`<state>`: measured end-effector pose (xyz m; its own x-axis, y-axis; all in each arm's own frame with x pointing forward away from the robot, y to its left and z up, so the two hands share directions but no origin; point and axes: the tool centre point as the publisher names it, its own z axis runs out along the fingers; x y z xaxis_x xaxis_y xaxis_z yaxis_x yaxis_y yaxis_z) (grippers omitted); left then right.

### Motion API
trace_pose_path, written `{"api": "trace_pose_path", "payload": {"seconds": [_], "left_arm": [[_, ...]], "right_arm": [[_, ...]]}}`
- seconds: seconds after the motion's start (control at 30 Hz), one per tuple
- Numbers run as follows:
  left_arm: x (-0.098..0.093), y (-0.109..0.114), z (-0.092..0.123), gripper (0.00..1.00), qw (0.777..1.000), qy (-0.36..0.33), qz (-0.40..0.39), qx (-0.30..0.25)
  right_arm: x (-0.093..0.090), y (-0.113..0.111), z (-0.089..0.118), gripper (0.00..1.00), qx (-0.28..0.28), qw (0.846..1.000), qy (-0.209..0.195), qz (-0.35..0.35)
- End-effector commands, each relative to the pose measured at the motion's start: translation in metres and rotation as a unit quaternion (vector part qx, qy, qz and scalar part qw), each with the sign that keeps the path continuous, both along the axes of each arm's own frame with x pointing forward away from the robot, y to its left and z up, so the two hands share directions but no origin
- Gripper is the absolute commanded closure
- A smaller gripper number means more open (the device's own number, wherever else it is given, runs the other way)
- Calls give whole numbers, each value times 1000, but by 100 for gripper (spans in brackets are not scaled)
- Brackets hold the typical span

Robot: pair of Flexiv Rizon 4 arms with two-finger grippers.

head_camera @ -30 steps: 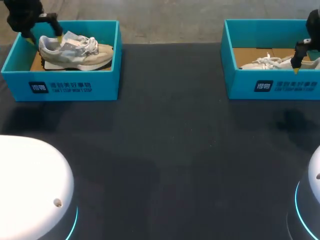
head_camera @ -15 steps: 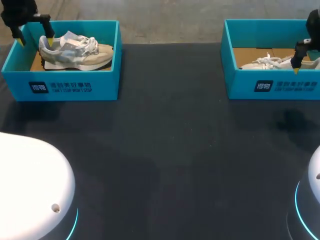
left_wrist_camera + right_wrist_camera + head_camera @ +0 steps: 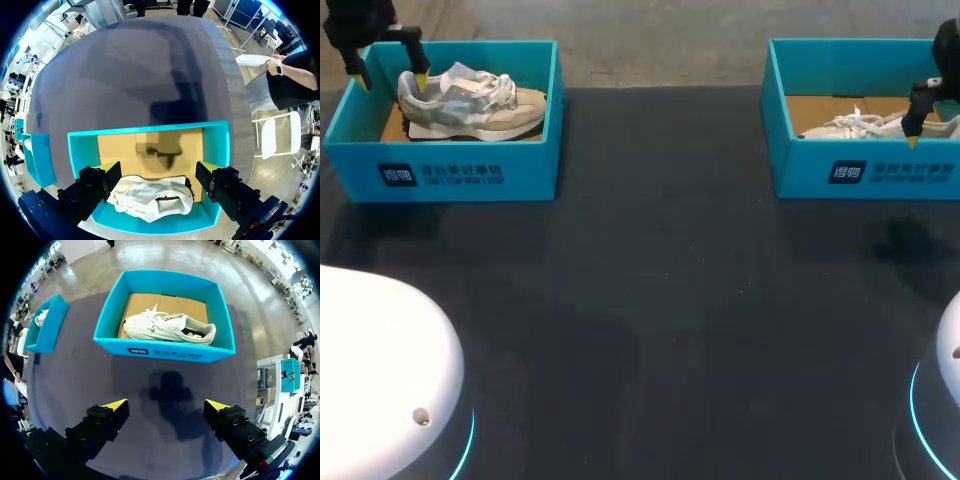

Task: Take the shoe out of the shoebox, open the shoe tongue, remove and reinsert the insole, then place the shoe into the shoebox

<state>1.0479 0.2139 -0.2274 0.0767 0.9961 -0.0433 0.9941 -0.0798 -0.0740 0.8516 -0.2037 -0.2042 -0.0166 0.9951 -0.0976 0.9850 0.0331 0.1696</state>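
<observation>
Head view: shoebox walls around beige shoe, second shoebox well apart

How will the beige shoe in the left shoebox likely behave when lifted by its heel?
The shoe is probably light yet holds its shape: its thick sole looks stiff. The soft upper may give when the open left claw squeezes it. Its loose laces will likely dangle.
</observation>
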Motion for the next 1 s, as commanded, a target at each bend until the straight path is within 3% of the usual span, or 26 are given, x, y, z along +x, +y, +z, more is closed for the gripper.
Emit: {"api": "trace_pose_path", "payload": {"seconds": [0.03,0.13,0.27,0.47,0.73,1.0], "left_arm": [[0,1,1,0,1000,0,-1,1],[0,1,1,0,1000,0,-1,1],[4,16,2,0,1000,-18,15,6],[20,32,-3,0,999,-48,24,8],[62,41,-21,0,996,-61,16,57],[99,41,-30,0,996,-61,12,56]], "right_arm": [[-1,0,-1,0,-1,1000,-1,-1],[-1,0,-1,0,-1,1000,-1,-1],[-1,0,-1,0,-1,1000,-1,-1],[-1,0,-1,0,-1,1000,-1,-1],[-1,0,-1,0,-1,1000,-1,-1],[-1,0,-1,0,-1,1000,-1,-1]]}}
